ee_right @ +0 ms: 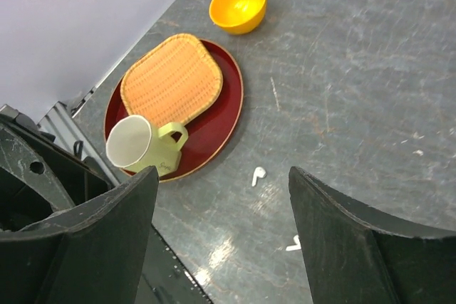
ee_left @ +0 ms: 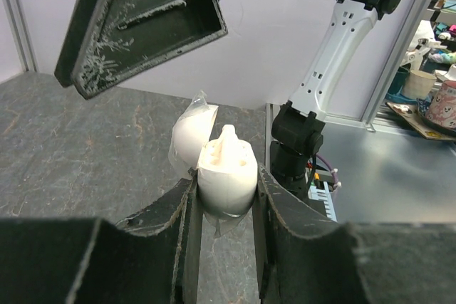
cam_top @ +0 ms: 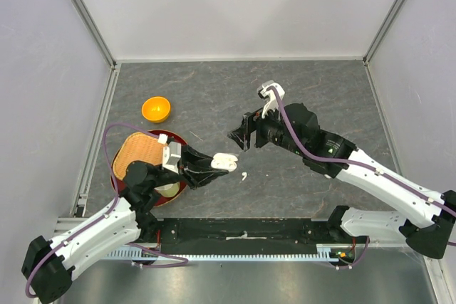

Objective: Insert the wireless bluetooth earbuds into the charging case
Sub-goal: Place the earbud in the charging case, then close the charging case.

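Observation:
My left gripper [cam_top: 219,164] is shut on the white charging case [ee_left: 226,176] and holds it above the table. The case's lid [ee_left: 191,133] is open, and one earbud [ee_left: 228,137] stands in it with its end up. Another earbud [ee_right: 258,174] lies loose on the grey table, just right of the case [cam_top: 226,162] in the top view, where the earbud [cam_top: 244,176] shows as a small white speck. My right gripper [cam_top: 239,138] hovers just above and beyond the case, open and empty; it [ee_right: 222,197] looks down on the loose earbud.
A red plate [ee_right: 229,115] holds a woven mat [ee_right: 171,80] and a pale green mug [ee_right: 135,146]. An orange bowl [cam_top: 156,109] sits behind it. A small white piece [ee_right: 293,245] lies by my right finger. Grey walls surround the table.

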Robot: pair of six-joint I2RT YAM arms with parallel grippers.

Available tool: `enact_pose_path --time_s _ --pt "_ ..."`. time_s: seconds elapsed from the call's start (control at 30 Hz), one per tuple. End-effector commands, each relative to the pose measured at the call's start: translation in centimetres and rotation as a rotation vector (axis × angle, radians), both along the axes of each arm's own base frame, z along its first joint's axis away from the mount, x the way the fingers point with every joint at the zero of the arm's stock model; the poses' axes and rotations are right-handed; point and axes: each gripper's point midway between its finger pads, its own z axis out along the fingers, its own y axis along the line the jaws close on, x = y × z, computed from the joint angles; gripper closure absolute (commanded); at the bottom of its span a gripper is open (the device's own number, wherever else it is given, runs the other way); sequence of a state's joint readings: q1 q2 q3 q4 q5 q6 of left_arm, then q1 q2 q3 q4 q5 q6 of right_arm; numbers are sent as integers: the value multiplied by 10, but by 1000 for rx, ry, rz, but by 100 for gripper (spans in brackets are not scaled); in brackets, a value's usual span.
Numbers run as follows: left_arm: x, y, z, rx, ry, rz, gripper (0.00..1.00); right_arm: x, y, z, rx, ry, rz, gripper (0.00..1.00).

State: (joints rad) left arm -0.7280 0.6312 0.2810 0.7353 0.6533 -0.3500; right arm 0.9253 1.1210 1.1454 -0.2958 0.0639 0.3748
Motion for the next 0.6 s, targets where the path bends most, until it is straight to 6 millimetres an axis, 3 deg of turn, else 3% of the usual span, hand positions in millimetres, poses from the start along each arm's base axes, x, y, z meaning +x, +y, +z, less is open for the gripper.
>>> enact_pose_path --time_s 0.0,0.3,0.57 --pt "3 2 13 -26 -54 28 98 -10 9 7 98 42 37 19" --pt "6 3 12 -26 -51 50 98 -33 22 -14 114 126 160 19" --pt "29 5 8 -23 22 158 98 -71 24 -9 95 52 345 17"
